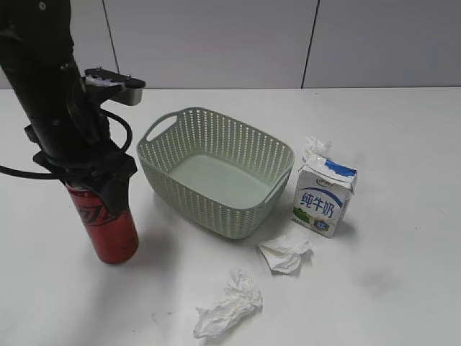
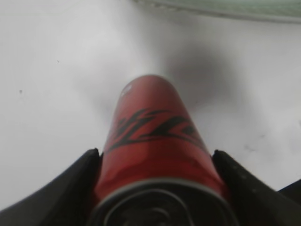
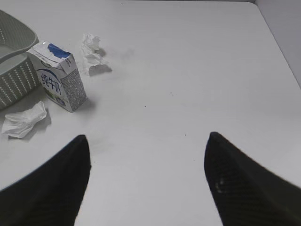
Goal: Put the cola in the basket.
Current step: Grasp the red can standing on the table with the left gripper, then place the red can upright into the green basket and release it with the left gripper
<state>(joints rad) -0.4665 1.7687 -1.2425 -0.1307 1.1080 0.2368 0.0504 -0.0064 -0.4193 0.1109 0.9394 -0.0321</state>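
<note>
The cola [image 1: 113, 232] is a tall red can with black lettering, upright at the front left of the table, left of the basket. My left gripper [image 1: 95, 193] comes down from above and is shut on the can's upper part. In the left wrist view the cola [image 2: 150, 132] fills the gap between both black fingers, which touch its sides. The pale grey-green basket [image 1: 216, 207] stands empty in the middle; its rim shows in the left wrist view [image 2: 225, 8] and its corner in the right wrist view [image 3: 16, 77]. My right gripper [image 3: 146, 141] is open and empty over bare table.
A blue-and-white milk carton [image 1: 324, 200] stands right of the basket, also in the right wrist view [image 3: 59, 84]. Crumpled tissues lie behind the carton [image 1: 315, 148], in front of the basket [image 1: 286, 252] and near the front edge [image 1: 229, 303].
</note>
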